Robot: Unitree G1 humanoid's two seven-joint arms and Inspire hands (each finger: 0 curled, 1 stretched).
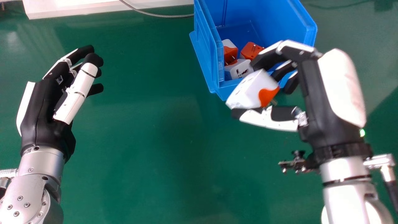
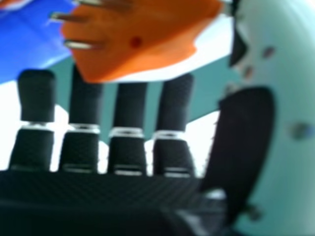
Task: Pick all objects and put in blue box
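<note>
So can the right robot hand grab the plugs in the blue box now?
Probably not yet: the right robot hand is near the blue box, but it's pinching a white and orange plug, so it would likely have to let go of that first.

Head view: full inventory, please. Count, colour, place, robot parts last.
Plastic open-top box: 1, blue, far side, right of centre
Boxed plug adapters: 3 visible, orange and white, near end inside the box
Held cube-shaped plug adapter: 1, white and orange, between the right hand's thumb and fingers, by the box's near edge
Table: 1, green, under everything
Flat panel: 1, white, far edge, left
Thin cable: 1, grey, far edge, running to the box
Right hand: 1, black and white, right side
Left hand: 1, black and white, left side
Forearms: 2, silver, bottom left and bottom right
</note>
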